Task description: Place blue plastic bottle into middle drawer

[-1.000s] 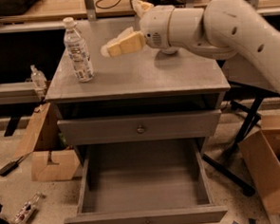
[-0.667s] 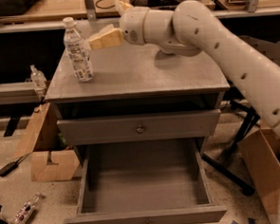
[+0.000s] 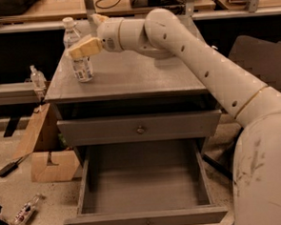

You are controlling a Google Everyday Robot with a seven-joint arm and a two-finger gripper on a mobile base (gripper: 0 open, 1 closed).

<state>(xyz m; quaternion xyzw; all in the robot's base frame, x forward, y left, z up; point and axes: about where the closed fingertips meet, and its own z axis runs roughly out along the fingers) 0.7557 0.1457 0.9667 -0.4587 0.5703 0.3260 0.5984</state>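
Poised with tan claw (image 3: 84, 46) at slim, clear, white-capped plastic bottle (image 3: 83, 68) above open grey wooden drawer (image 3: 144, 181), grip open; could topple it with a sideways nudge.

We are looking at a workshop-like lab: cabled workbenches (image 3: 44, 13) are lining the back, cardboard boxes (image 3: 53, 165) are sitting on the floor (image 3: 9, 146) (the pincer (image 3: 83, 47) is hovering over the table (image 3: 143, 76)).

Dim, warm overhead light on my feed.
I see the beige two-finger gripper (image 3: 84, 46), upper left by the clear plastic water bottle (image 3: 83, 70), lit brightest; the grey cabinet top (image 3: 143, 73) shows a dull sheen, and the open grey wooden drawer (image 3: 145, 188) lies in soft shadow.
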